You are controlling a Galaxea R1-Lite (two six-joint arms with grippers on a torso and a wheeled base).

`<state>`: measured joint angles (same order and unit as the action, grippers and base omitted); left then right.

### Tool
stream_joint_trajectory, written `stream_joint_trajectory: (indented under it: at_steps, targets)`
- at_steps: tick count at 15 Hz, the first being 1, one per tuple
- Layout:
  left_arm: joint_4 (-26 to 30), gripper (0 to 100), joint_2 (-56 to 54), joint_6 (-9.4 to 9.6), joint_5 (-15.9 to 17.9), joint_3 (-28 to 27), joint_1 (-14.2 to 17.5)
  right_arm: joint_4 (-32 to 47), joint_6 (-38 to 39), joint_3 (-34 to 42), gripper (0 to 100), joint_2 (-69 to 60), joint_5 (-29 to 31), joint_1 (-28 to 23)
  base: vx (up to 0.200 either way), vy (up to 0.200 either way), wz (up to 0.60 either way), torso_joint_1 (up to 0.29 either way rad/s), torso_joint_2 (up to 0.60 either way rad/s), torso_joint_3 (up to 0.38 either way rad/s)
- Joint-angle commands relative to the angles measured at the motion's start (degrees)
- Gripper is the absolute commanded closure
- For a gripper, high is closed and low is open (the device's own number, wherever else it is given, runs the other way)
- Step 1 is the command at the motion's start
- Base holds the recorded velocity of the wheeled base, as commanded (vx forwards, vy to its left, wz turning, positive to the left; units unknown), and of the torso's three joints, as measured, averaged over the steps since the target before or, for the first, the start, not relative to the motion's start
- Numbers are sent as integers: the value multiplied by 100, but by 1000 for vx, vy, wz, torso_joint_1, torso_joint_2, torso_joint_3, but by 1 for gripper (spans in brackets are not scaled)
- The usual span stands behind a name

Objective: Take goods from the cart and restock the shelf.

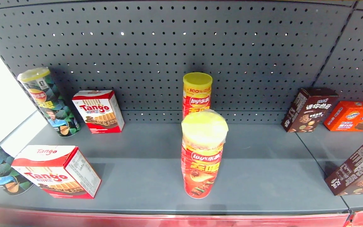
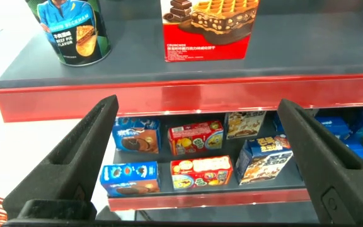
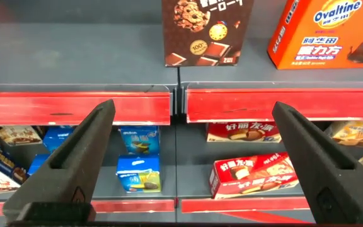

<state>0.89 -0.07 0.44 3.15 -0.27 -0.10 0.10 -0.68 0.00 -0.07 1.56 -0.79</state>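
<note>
Restocking sits between items, I judge: your left gripper (image 2: 197, 102) and right gripper (image 3: 194, 106) hang with fingers spread wide and nothing between them, facing the dark grey metal shelf (image 1: 143, 176). A red-and-yellow cylindrical chip can (image 1: 203, 157) stands upright mid-shelf. Next you likely need another item from the cart. Your wrist views add lower tiers of small snack boxes (image 2: 194, 135); your head view gives the open shelf space.

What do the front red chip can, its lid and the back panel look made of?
The front red chip can: likely paperboard tube, glossy printed wrap. Its lid: translucent yellowish plastic, cloudy. The back panel: probably painted metal sheet, matte dark grey, regularly punched.
</note>
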Motion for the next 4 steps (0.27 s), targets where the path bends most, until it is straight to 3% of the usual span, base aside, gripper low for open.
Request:
stream_joint_trajectory:
  at_steps: [1,4]
  targets:
    - [-1,0,7,0,2,0,1,-1,-2,0,0,7,2,0,0,0,0,0,0,0]
    - [-1,0,7,0,2,0,1,-1,-2,0,0,7,2,0,0,0,0,0,0,0]
